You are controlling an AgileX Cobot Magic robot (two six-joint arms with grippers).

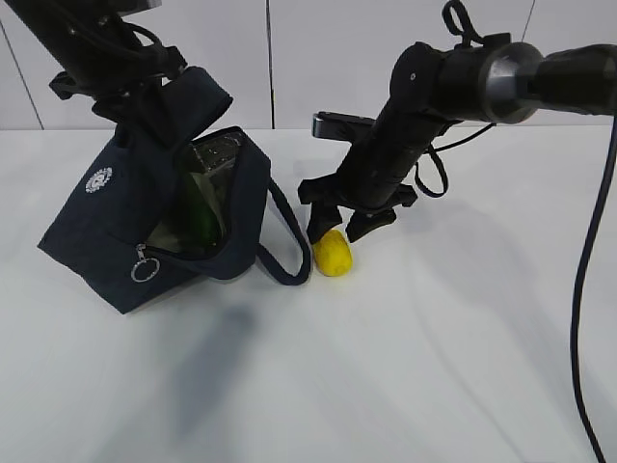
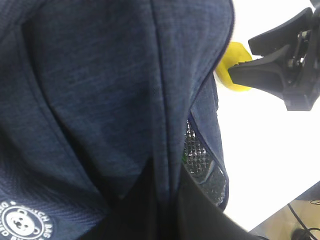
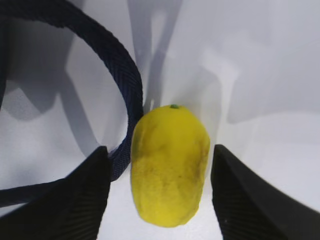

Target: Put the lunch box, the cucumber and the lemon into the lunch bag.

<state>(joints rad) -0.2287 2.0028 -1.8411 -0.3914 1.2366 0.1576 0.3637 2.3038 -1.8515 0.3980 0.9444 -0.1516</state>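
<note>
The navy lunch bag (image 1: 125,222) stands tilted on the white table with its mouth open toward the right. My left gripper (image 1: 159,104) is shut on its upper fabric flap and holds it up; in the left wrist view the pinched cloth (image 2: 100,90) fills the frame. Inside the opening I see the lunch box (image 1: 214,156) and the dark green cucumber (image 1: 206,218). The lemon (image 3: 170,165) lies on the table against the bag's handle loop (image 3: 117,65). My right gripper (image 3: 160,200) is open, one finger on either side of the lemon, not touching it.
The handle loop (image 1: 289,241) runs between the bag and the lemon, passing beside the right gripper's left finger (image 3: 80,200). A silver ring pull (image 1: 145,270) hangs at the bag's front. A black cable (image 1: 583,289) hangs down on the far right.
</note>
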